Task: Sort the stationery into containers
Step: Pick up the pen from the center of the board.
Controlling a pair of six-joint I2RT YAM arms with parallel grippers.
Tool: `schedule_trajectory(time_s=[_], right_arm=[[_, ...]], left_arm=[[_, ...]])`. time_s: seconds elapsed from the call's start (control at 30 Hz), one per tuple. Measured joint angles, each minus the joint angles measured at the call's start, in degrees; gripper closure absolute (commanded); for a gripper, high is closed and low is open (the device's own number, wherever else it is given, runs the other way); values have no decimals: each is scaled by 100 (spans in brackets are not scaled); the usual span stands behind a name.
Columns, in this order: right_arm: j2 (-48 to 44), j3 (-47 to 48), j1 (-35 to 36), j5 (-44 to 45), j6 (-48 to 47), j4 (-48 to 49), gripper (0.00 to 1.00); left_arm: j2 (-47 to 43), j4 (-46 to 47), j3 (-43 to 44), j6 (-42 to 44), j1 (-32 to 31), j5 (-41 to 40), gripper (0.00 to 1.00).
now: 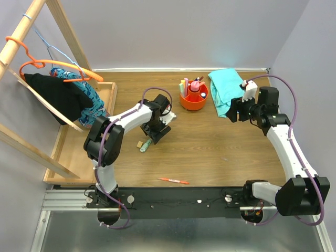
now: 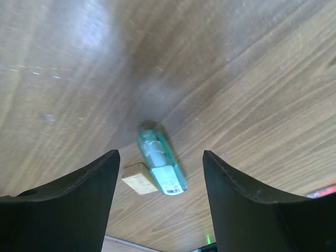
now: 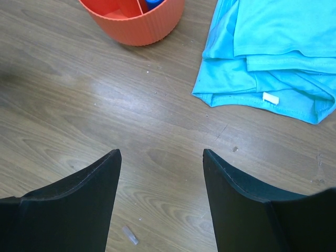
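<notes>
Below the left end effector [image 2: 160,153], a pale green highlighter [image 2: 160,165] lay flat on the wooden bench [image 2: 252,89]. Its body was translucent, with a lighter core showing through and a white label wrapped round the near end. The print on that label was too small to read. A small tan eraser [image 2: 139,178], a plain block, sat touching or just beside the highlighter's labelled end. The left end effector's two dark fingers [image 2: 79,194] stood apart, one to each side of the highlighter, gripping nothing.

From the top view, this pair lay left of the bench's middle, well apart from the round orange tub [image 1: 193,103] near the far edge. The tub had ribbed walls and inner dividers. A pink bottle [image 1: 195,86], a blue-capped bottle [image 1: 203,95] and pastel highlighters [image 1: 184,85] stood in it. A thin red pen [image 1: 173,180] lay alone near the front edge.

The right end effector [image 3: 161,152] hung over bare wood, fingers apart and empty, beside a crumpled teal cloth [image 3: 273,52]. A small white tag on the cloth's hem showed no legible writing.
</notes>
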Motion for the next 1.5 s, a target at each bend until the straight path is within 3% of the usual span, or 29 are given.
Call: schedule_trajectory(time_s=[0.57, 1.5], right_arm=[[0, -46, 0, -44, 44, 4, 28], [11, -136, -142, -114, 90, 22, 28]], left_arm=[[0, -31, -199, -46, 50, 111, 41], [249, -37, -278, -59, 120, 109, 53]])
